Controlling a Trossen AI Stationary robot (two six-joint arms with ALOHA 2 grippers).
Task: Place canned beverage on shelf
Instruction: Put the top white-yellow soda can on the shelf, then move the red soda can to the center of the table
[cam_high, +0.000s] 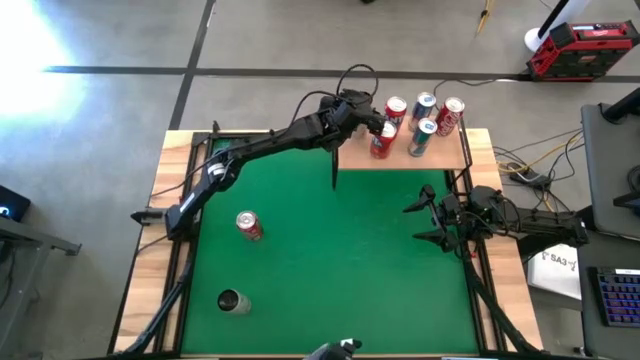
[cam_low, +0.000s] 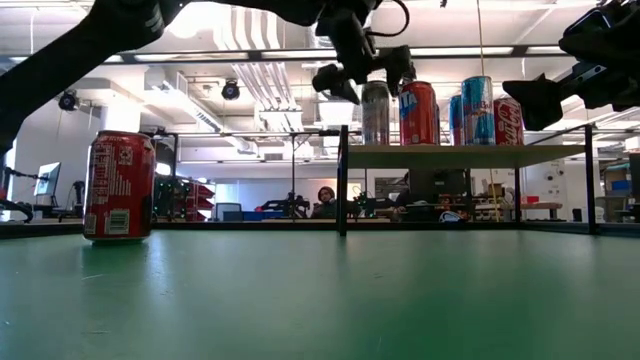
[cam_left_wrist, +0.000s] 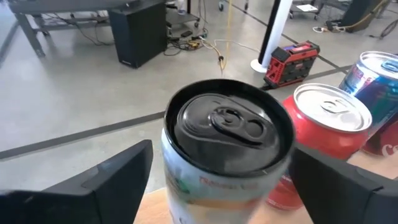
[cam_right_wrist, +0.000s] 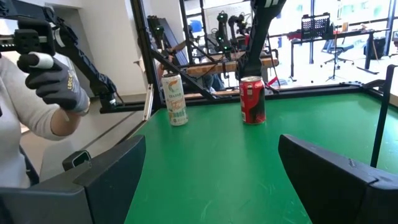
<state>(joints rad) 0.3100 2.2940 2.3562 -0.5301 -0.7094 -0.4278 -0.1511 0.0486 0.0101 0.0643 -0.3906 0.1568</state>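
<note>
the left wrist view shows the black-topped can (cam_left_wrist: 227, 134) between the left gripper's (cam_left_wrist: 221, 180) spread fingers, on the shelf (cam_high: 400, 158) beside a red can (cam_left_wrist: 323, 118). the right gripper (cam_high: 425, 222), open, hovers below the shelf.

High: overhead, straight down on shelf (cam_high: 405, 152).
Low: mat level, facing shelf (cam_low: 450, 152).
Left wrist: close above shelf cans.
Shared: shelf.
</note>
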